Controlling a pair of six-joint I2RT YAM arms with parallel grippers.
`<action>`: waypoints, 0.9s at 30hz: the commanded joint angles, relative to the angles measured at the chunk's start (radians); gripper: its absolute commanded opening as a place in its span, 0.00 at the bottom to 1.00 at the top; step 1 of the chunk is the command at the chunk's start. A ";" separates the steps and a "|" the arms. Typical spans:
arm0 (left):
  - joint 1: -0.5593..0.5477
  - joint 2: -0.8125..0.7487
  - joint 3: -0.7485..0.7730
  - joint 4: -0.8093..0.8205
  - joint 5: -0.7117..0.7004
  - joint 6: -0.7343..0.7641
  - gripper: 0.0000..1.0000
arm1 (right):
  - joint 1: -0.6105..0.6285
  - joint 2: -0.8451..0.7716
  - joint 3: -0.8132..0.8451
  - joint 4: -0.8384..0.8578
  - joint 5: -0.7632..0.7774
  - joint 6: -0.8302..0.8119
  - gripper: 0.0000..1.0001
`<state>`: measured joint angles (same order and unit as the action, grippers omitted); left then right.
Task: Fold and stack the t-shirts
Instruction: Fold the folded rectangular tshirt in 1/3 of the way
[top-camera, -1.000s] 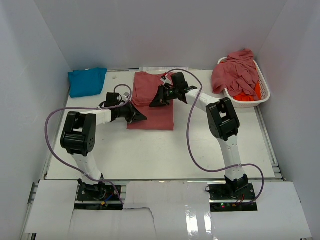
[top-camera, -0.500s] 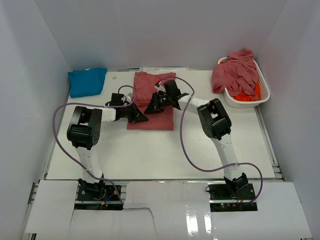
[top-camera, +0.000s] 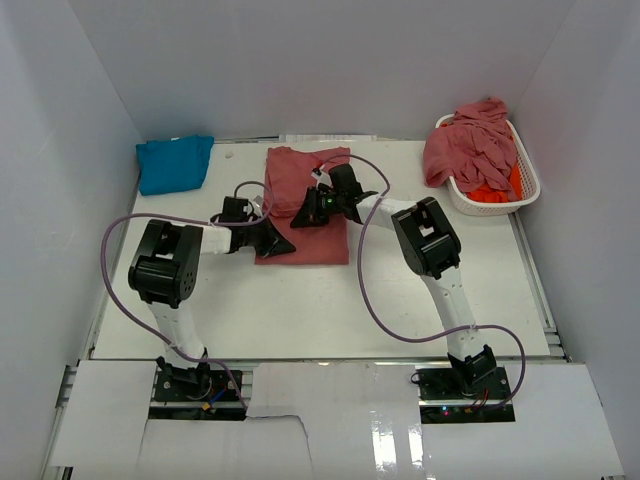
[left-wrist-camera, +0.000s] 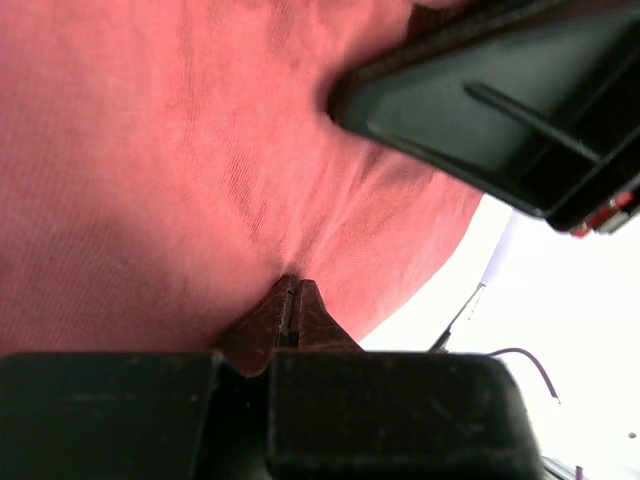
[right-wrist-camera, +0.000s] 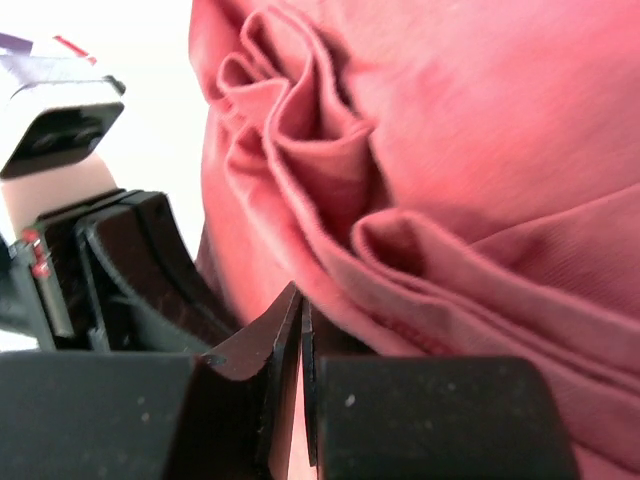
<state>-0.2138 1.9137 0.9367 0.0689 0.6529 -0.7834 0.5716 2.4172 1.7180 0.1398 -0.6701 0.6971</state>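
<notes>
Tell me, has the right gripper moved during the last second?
Yes. The right gripper, shut on the rose-red t-shirt, has come toward the near table edge and slightly left, farther from the white basket.

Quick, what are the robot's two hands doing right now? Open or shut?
Left gripper: shut, pinching the red shirt.
Right gripper: shut, pinching a fold of the same shirt.

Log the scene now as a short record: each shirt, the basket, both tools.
centre: red shirt, partly folded
left tool: shut, pinching the red shirt
right tool: shut on the red shirt's bunched edge
far left corner: blue shirt, set aside
far right: basket heaped with pile of red shirts, orange shirt beneath
</notes>
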 joint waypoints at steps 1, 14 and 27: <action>-0.027 -0.062 -0.047 -0.050 -0.065 0.022 0.00 | -0.003 0.008 -0.014 0.064 0.026 -0.031 0.08; -0.053 -0.093 -0.104 -0.060 -0.065 0.033 0.00 | -0.001 0.031 -0.022 0.107 0.104 -0.131 0.08; -0.064 -0.180 -0.211 -0.113 -0.084 0.061 0.00 | -0.042 0.204 0.262 0.093 0.139 -0.142 0.08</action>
<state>-0.2653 1.7554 0.7666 0.0593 0.5907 -0.7692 0.5625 2.5687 1.9228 0.2138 -0.6224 0.5949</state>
